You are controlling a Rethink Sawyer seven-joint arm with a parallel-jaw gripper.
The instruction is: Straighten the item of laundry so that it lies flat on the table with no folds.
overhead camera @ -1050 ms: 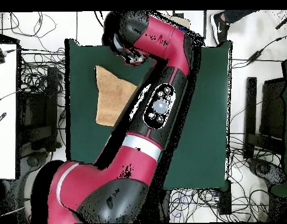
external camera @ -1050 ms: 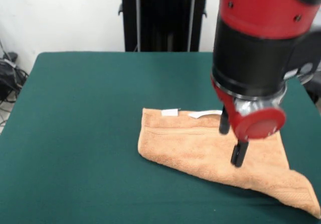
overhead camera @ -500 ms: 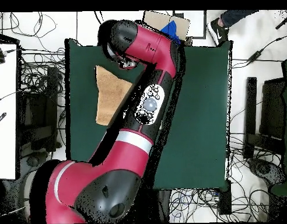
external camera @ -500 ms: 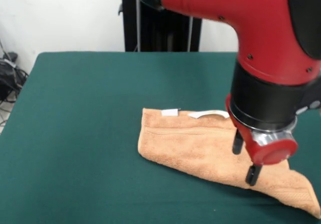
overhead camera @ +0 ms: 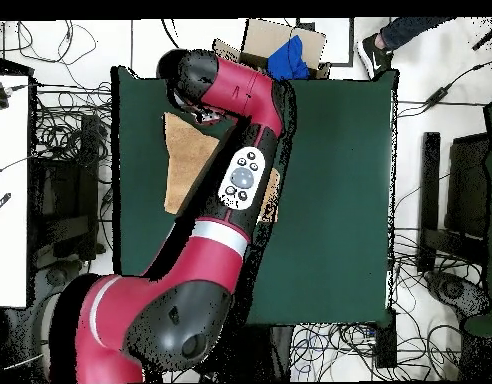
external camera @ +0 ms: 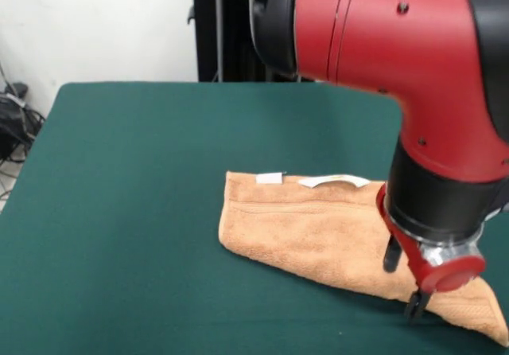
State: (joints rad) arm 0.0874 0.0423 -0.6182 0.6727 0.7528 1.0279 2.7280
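The towel (external camera: pixel 334 239) is lying folded on the green tabletop (external camera: pixel 143 212), its white tags (external camera: pixel 306 181) along the far edge, unmoved since a second ago. The end effector (external camera: pixel 404 283) is dropping lower and sliding toward the towel's near pointed corner, its two black fingers (external camera: pixel 391 254) spread apart and gripping nothing, the lower tip showing just past the cloth's near edge. Overhead, the red arm (overhead camera: pixel 235 190) is covering much of the towel; a cardboard box (overhead camera: pixel 280 45) with blue cloth is sitting beyond the tabletop.

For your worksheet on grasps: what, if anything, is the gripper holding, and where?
Nothing is held yet. The open gripper stands over the towel near its front right corner.
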